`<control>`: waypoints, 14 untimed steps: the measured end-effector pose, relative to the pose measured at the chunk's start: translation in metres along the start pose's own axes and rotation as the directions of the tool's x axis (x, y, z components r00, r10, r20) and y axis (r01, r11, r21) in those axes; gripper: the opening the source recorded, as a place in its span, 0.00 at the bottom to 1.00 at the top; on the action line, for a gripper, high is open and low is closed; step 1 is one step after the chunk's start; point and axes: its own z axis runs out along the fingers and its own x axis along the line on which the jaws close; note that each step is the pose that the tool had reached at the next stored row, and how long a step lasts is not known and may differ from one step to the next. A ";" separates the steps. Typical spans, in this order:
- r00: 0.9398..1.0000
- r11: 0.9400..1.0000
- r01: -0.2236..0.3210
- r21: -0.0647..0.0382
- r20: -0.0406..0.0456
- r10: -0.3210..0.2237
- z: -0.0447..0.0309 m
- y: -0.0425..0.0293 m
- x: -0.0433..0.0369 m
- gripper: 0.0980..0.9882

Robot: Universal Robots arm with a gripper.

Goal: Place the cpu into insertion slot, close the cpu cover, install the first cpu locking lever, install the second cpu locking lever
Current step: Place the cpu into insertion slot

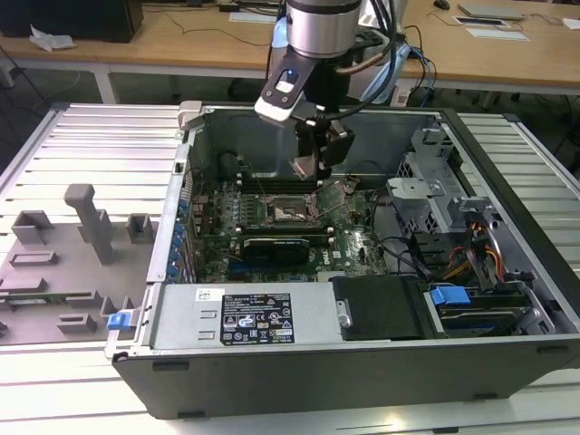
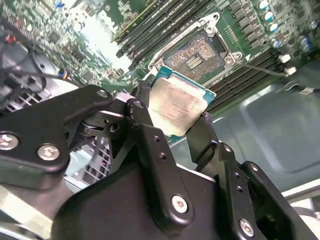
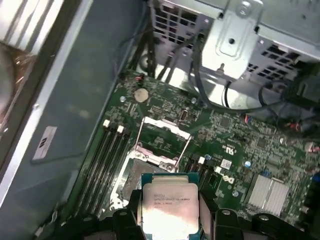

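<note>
Second wrist view: grips the cpu [image 2: 180, 102] by two opposite edges with the tool [image 2: 174, 114] clenched on it, held above the uncovered insertion slot [image 2: 197, 55], not touching.

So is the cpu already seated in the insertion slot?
No, in the second wrist view the gripper holds the cpu clear of the insertion slot, whose dark centre lies bare.
</note>
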 end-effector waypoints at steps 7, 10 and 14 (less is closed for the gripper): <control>0.987 0.988 -0.157 -0.004 0.014 0.157 0.0166 -0.0015 -0.0003 0.50; 0.977 0.977 -0.213 -0.006 0.019 0.213 0.0239 -0.0022 -0.0005 0.50; 0.963 0.964 -0.267 -0.008 0.023 0.267 0.0316 -0.0028 -0.0006 0.50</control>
